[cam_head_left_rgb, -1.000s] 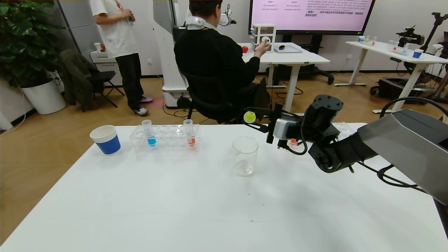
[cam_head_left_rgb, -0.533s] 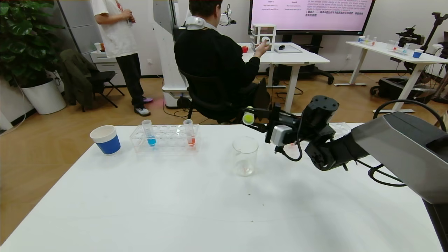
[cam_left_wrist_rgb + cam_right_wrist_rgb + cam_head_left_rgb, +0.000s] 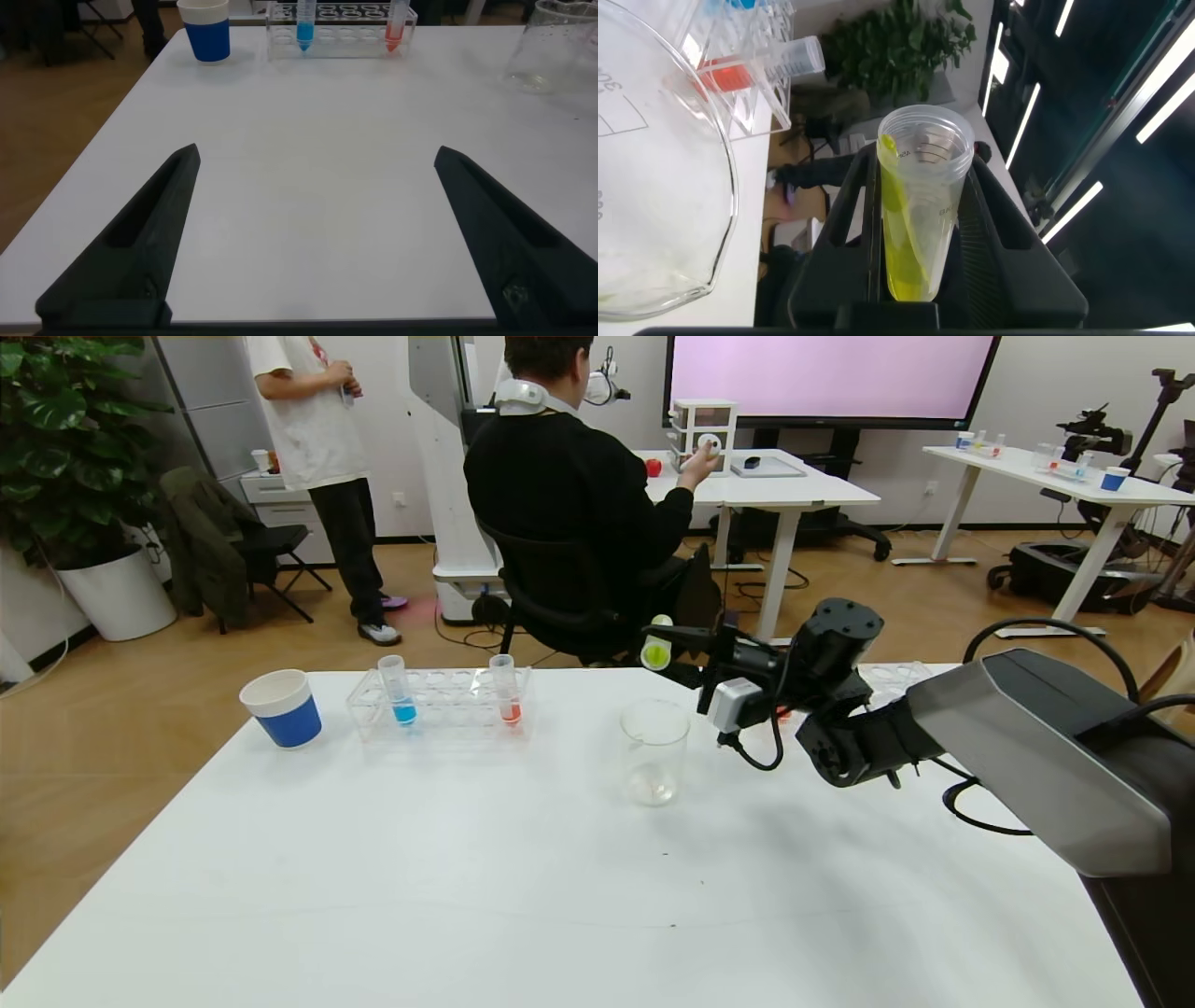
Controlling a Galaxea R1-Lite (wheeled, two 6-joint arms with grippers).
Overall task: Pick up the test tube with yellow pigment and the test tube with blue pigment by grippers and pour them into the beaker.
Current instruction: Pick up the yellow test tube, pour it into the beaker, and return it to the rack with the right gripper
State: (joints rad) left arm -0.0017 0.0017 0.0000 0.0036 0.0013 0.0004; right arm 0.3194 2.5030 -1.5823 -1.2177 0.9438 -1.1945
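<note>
R gripper (image 3: 674, 651): clamped on the test tube with yellow pigment (image 3: 657, 648), held in the air above and just behind the beaker (image 3: 653, 750), slightly to its R. Tube is tipped near horizontal; in the head view its open mouth faces the camera. R wrist view: the tube (image 3: 919, 210) sits between the two black fingers (image 3: 842, 217), open mouth toward the camera, yellow-green liquid streaked along one inner wall and pooled at the closed end. Beaker rim (image 3: 687, 121) fills the L side of that view; tube mouth is not over it.

Beaker: upright on the white table (image 3: 523, 896), centre of the far half. Contents: cannot tell.

L gripper (image 3: 318, 243): fingers spread wide, nothing between them, low over the near part of the table (image 3: 308, 168). Not visible in head view.

The test tube with blue pigment (image 3: 399, 691): upright in the clear rack (image 3: 443, 707), at the rack's L end, well apart from both grippers. L wrist view shows it too (image 3: 305, 22). A tube with orange-red liquid (image 3: 506, 689) stands in the same rack, toward its R end. Blue-and-white paper cup (image 3: 281, 707) stands just L of the rack.

Second clear rack (image 3: 898, 678) lies behind the R arm, mostly hidden.
</note>
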